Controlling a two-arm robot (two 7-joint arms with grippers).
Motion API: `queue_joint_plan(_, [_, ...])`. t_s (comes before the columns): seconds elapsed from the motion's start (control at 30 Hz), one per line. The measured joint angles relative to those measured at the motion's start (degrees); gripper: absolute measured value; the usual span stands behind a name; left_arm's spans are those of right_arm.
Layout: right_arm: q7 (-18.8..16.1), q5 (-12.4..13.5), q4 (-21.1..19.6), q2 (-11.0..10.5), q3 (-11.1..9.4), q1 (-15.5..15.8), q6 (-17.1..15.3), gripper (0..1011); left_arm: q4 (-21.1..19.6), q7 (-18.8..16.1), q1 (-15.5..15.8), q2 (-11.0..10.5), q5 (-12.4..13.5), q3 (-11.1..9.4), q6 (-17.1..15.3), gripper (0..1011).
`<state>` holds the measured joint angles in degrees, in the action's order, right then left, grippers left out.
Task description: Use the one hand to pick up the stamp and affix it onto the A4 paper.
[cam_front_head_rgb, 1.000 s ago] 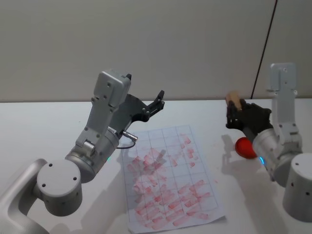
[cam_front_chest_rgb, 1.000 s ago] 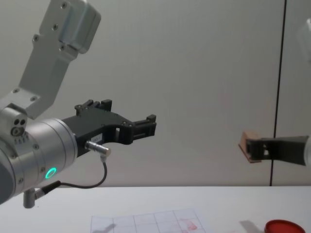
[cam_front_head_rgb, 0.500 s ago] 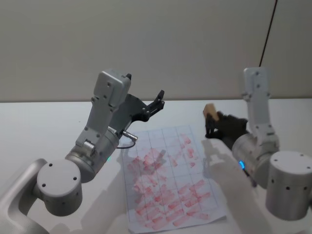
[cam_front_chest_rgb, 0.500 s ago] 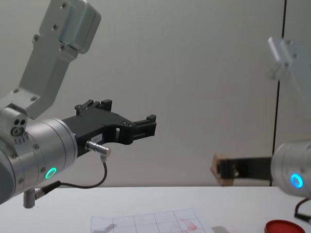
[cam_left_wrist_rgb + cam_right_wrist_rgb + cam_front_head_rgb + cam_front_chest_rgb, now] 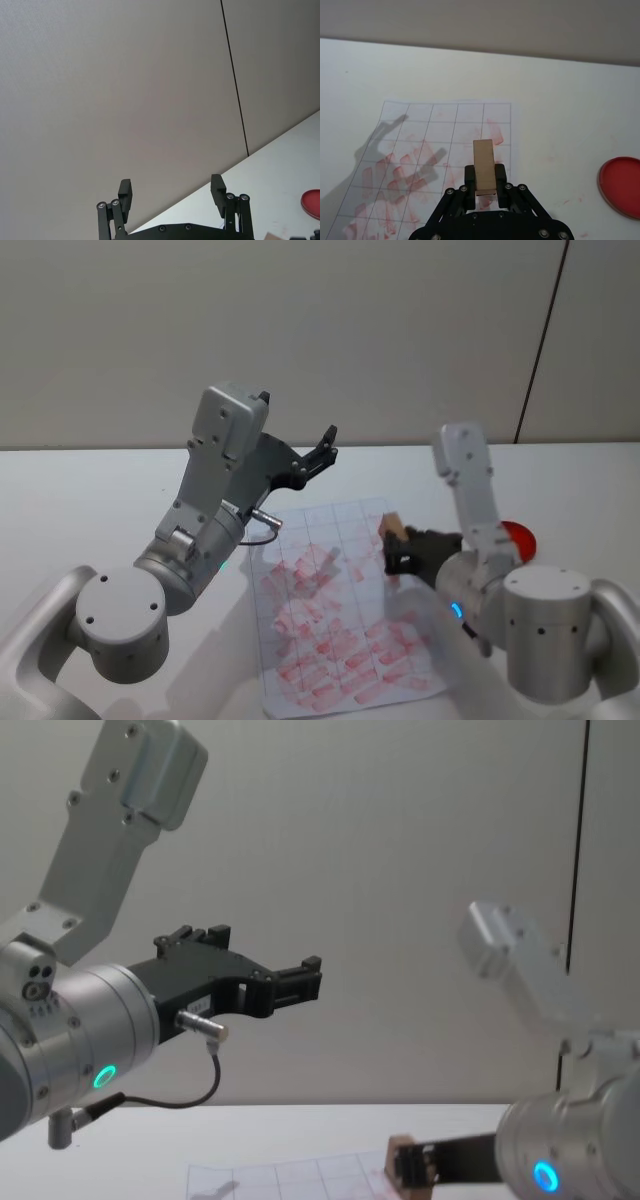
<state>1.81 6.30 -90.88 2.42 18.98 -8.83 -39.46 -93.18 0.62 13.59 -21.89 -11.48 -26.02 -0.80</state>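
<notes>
**A:** So where's the stamp [image 5: 391, 527] at? Is it on the sheet or what?

**B:** It's clamped in the right gripper [image 5: 396, 552]. On the right wrist cam the two black fingers [image 5: 470, 176] are pinched in on its long sides, and the tan end pokes out past the tips. It's sitting over the far right part of the A4 paper [image 5: 340, 620], close to the right edge, above grid boxes that already carry reddish smears.

**A:** Is it touching the paper though?

**B:** Honestly can't tell. The chest cam has the stamp very low, right at the sheet's far edge, but whether its face meets the paper isn't visible. The right arm comes in low from the right, elbow sticking up.

**A:** And the other arm?

**B:** The left gripper [image 5: 327, 445] hangs in the air above the table [image 5: 80, 500], past the paper's far left corner. Its fingers are spread wide apart with nothing between them, and it points toward the back wall.

**A:** What about the ink pad?

**B:** The red ink pad [image 5: 621, 186] lies flat on the table to the right of the sheet, apart from the stamp. In the head view it peeks out from behind the right arm.
</notes>
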Motion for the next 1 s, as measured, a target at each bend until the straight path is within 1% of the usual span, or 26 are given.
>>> queue_joint_plan(0.47, [-2.38,-1.94,2.89,1.17,1.53,-0.08,-2.72,223,0.0,0.0,0.0,0.0,0.0,0.0,0.0,1002])
queue_joint_plan(0.73, [-2.83,-3.25,4.2,1.56,1.68,-0.67,-3.56,223,0.0,0.0,0.0,0.0,0.0,0.0,0.0,1001])
queue_joint_plan(1.0, [-3.0,-4.02,5.72,1.96,1.54,-1.52,-4.34,223,0.0,0.0,0.0,0.0,0.0,0.0,0.0,1001])
